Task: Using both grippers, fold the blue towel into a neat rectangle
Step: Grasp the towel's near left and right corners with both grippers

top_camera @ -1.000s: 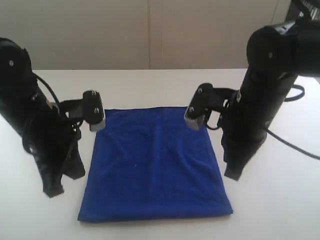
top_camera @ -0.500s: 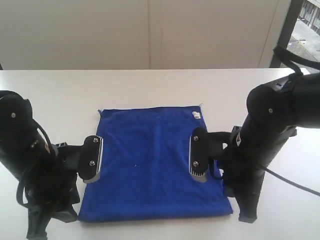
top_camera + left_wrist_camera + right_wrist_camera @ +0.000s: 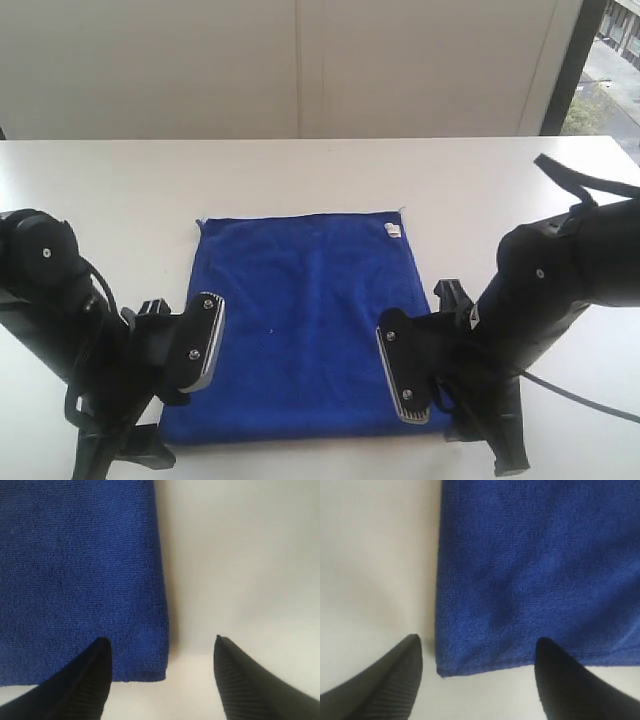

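Towel (image 3: pixel 300 310) lies flat (left hand (image 3: pixel 160 639), right hand (image 3: pixel 477 639) spread).

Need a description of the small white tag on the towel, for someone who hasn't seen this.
A white table fills the exterior view, with one blue towel lying flat at its middle. The tag sits at the towel's far right corner, just inside the hem: a small pale patch on otherwise solid blue, bigger than the tiny lint speck near the towel's centre.
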